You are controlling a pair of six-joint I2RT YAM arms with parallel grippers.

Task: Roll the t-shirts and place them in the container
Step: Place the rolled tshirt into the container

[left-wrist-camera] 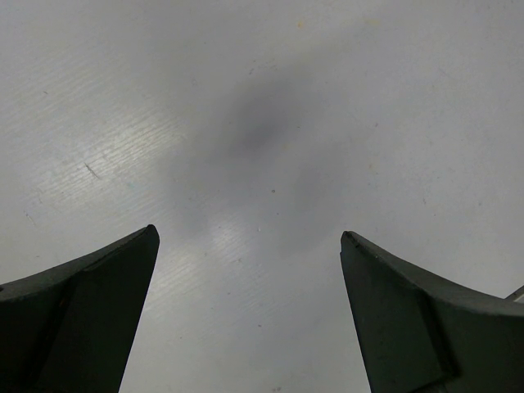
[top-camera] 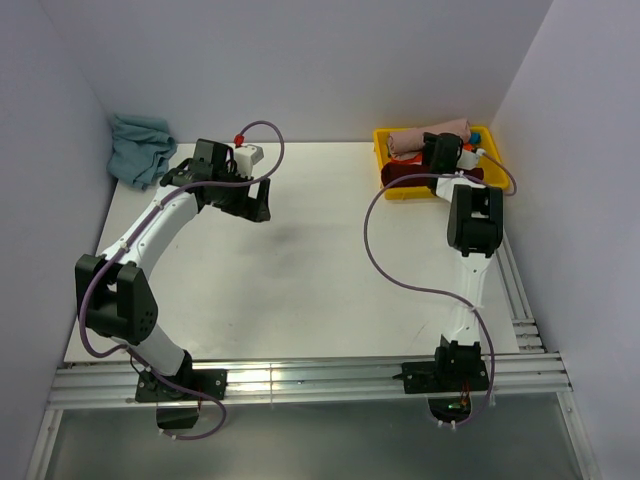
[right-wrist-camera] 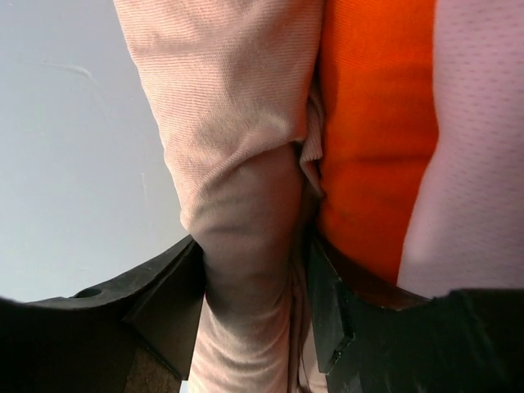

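Note:
A dusty pink t-shirt lies bunched in a yellow bin at the back right, behind a dark red garment. My right gripper reaches into the bin. In the right wrist view its jaws are around a fold of the pink t-shirt, with orange fabric beside it. My left gripper hovers over the bare table at the back left, open and empty; its fingers stand wide apart in the left wrist view.
A crumpled teal-blue garment lies at the back left corner by the wall. White walls close in the table on three sides. A metal rail runs along the near edge and another along the right edge.

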